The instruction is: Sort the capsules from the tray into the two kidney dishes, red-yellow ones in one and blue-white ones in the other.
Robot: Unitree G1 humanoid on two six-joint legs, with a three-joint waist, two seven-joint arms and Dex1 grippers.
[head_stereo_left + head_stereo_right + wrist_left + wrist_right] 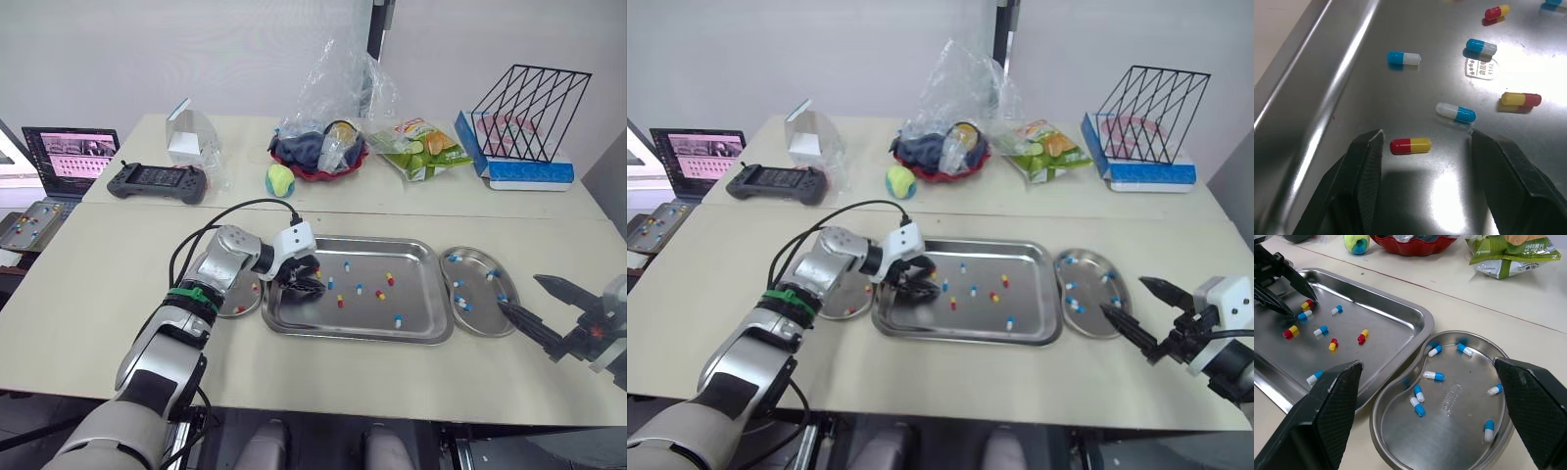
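Note:
A steel tray at the table's middle holds several loose red-yellow and blue-white capsules. My left gripper is open and low over the tray's left end. A red-yellow capsule lies on the tray floor between its fingers, touching neither. A blue-white capsule lies just beyond. The left kidney dish, partly hidden by my left arm, holds red-yellow capsules. The right kidney dish holds several blue-white capsules. My right gripper hovers open and empty at that dish's right side.
Along the back of the table are a game controller, a clear box, a tennis ball, a red bowl under a plastic bag, a snack bag and a wire rack on a blue box. A laptop stands far left.

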